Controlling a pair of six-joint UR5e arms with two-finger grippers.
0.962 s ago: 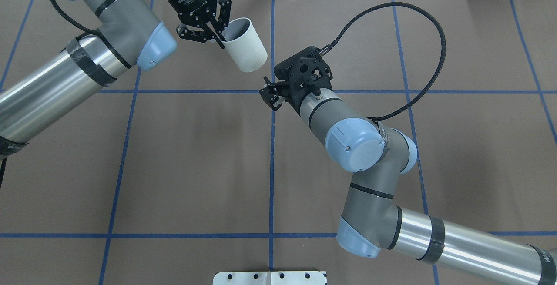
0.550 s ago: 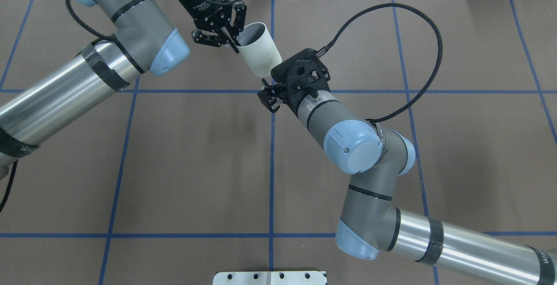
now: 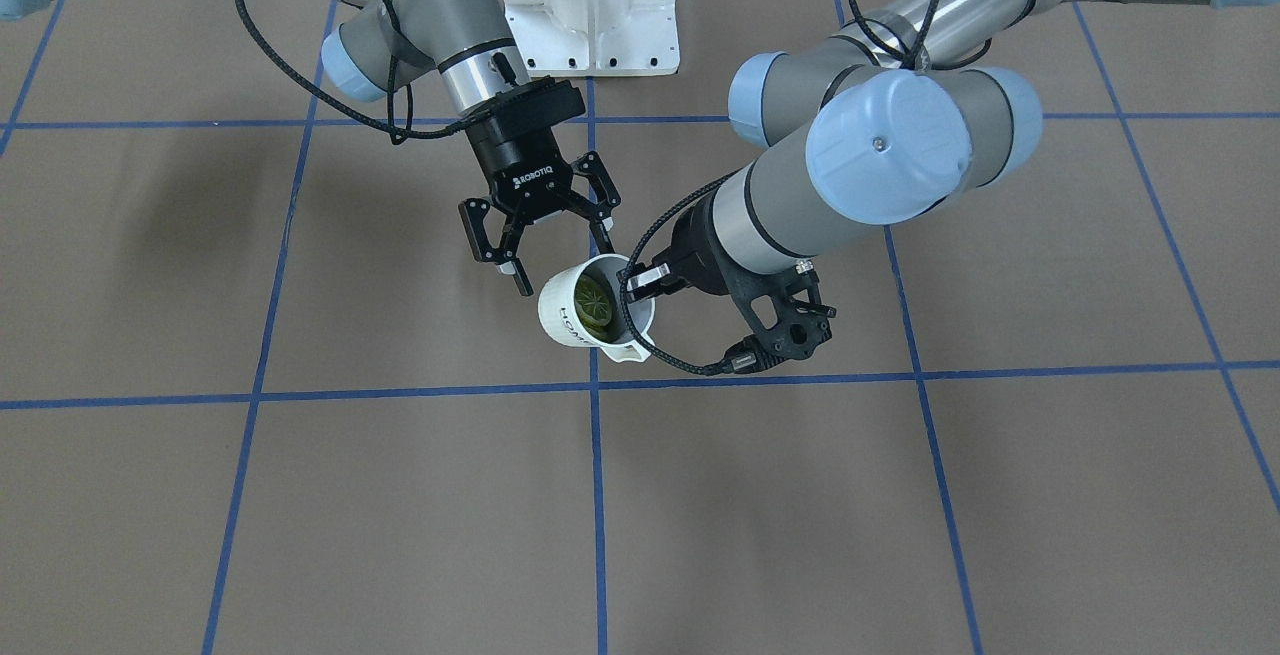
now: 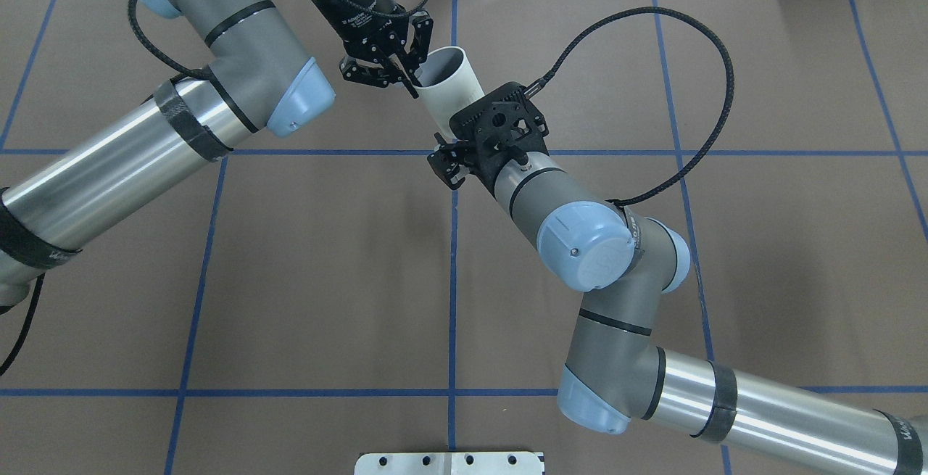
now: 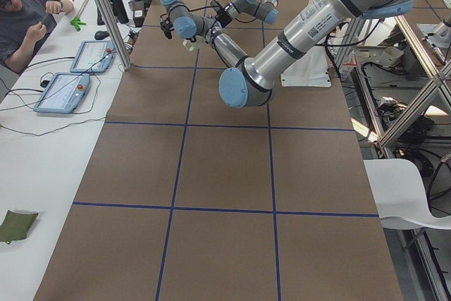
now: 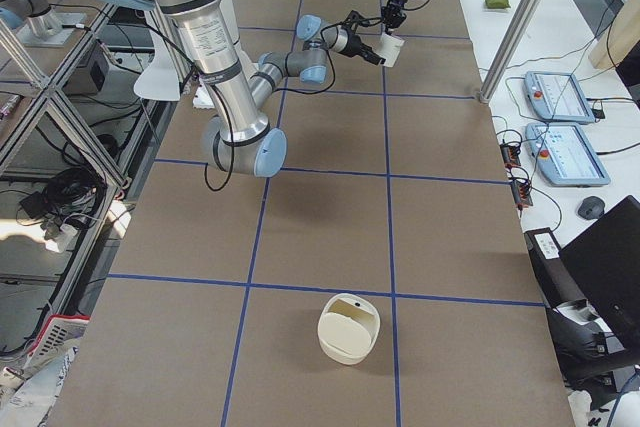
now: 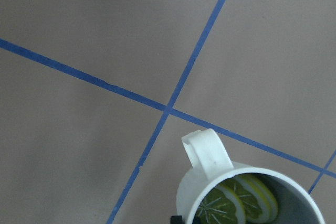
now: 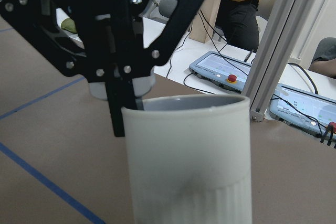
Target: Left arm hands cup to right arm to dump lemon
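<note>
The cup (image 3: 562,321) hangs tilted in the air above the desk (image 4: 290,279), toward 12 o'clock from the desk's middle in the overhead view. The lemon (image 3: 594,301) lies inside it, and its handle points to 5 o'clock in the front-facing view. The left pincer (image 4: 415,77) pinches the cup's rim, one finger inside and one outside.

Over the last second the left arm has swung the cup toward 4 o'clock in the overhead view. Its base, then well apart from the right wrist, is now hidden under that wrist. The right pincer (image 3: 565,263) has hardly moved. It is spread wide, with the cup's wall just in front of its fingers and filling the lower middle of the right wrist view.

The hand-over looks about ready. The right pincer likely needs only to close on the body before the left lets go, and the tilt risks spilling the lemon early.
</note>
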